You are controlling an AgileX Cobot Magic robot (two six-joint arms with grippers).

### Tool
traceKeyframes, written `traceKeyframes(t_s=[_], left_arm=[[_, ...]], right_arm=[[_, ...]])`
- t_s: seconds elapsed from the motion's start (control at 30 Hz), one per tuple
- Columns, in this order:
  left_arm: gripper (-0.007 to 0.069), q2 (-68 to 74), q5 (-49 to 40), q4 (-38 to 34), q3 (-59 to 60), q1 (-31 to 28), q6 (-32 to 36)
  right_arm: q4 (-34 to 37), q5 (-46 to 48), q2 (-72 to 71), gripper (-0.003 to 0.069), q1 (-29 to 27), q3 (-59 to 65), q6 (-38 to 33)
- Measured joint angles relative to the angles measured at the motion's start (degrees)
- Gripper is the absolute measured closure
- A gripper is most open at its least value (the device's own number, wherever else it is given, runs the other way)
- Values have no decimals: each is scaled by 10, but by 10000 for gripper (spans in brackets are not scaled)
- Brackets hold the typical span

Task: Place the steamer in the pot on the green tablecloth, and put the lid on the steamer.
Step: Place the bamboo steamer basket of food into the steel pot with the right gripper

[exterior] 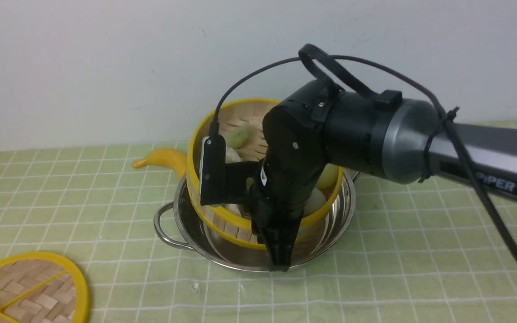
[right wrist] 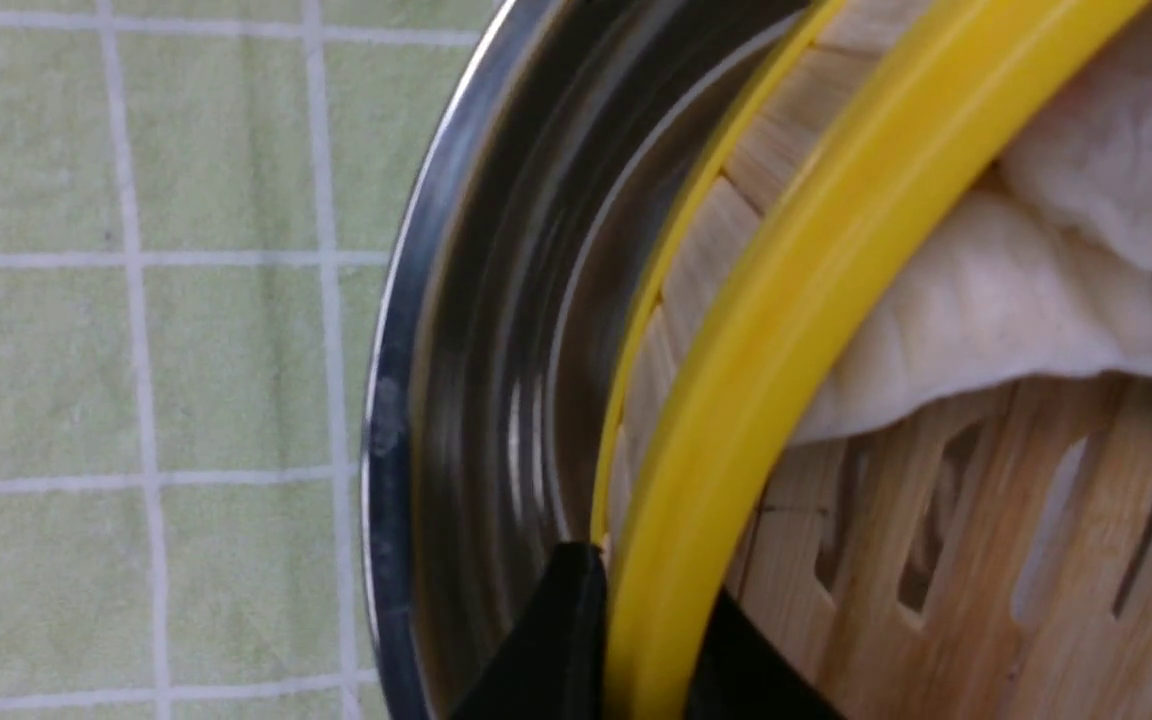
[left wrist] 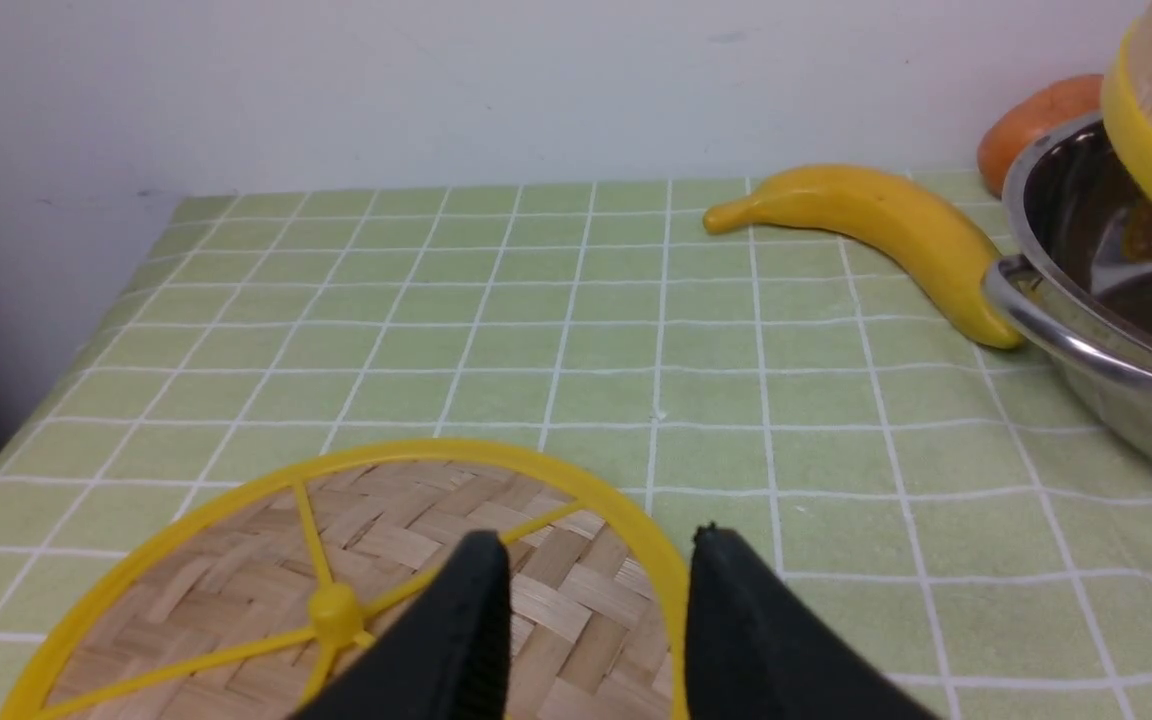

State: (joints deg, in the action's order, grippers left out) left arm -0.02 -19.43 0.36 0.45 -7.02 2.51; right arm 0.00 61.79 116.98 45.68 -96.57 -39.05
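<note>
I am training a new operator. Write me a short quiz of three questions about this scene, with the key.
1. True or false: the lid already covers the steamer.
2. The right gripper is shut on: A the lid's hub; B the steamer's yellow rim; C a spoon.
3. Fill in: the left gripper hovers over the lid's rim with ___ jaws.
Key: 1 false, the lid lies on the green tablecloth; 2 B; 3 open.
</note>
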Motion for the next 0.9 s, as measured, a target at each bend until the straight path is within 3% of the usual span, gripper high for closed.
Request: traceKeyframes(t_s=[0.7, 0.8, 0.9], left_arm=[[382, 0, 0, 0, 0, 0, 0], [382, 0, 0, 0, 0, 0, 0], [382, 0, 0, 0, 0, 0, 0]], right_arm=[[-21, -1, 51, 598, 0, 0, -17], [-21, -1, 51, 568, 0, 0, -17], [-29, -1, 50, 468, 0, -1, -20]])
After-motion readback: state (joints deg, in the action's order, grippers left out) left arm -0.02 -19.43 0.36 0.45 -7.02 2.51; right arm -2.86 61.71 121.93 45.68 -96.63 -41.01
